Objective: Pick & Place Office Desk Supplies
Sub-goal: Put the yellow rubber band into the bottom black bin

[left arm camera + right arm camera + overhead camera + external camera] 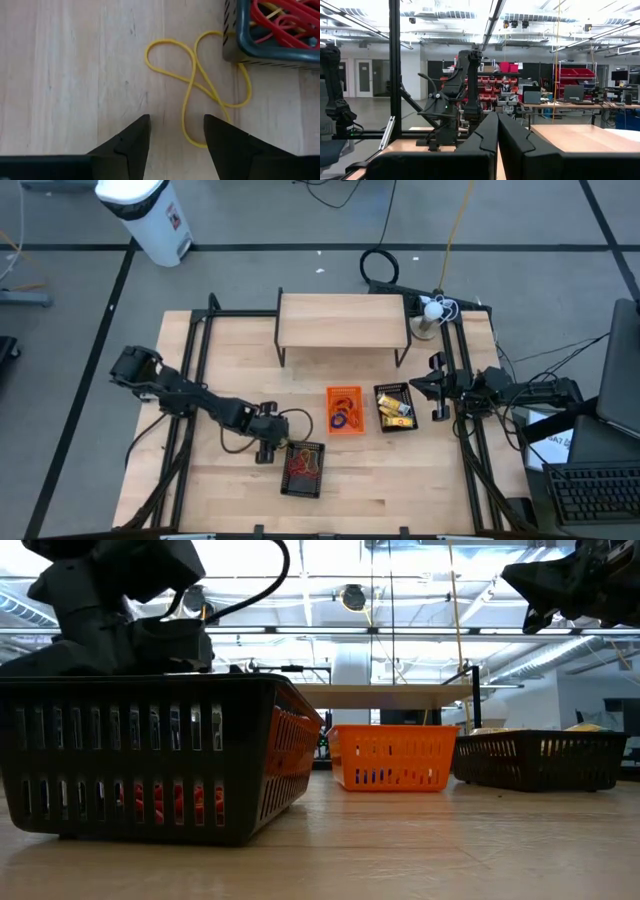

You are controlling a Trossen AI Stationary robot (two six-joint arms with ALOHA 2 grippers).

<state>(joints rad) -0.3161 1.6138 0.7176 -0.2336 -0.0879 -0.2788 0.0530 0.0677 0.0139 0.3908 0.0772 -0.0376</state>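
Observation:
A yellow rubber band lies twisted into a figure-eight on the wooden table, one loop running under the corner of a black basket that holds red rubber bands. My left gripper is open and points down over the band's near loop, a finger on each side of it, beside the basket's left side. My right gripper is shut and empty, held level above the table's right side.
An orange basket with small rings and a second black basket with yellow packets stand mid-table. A wooden riser shelf stands at the far edge. The near black basket fills the low view's left.

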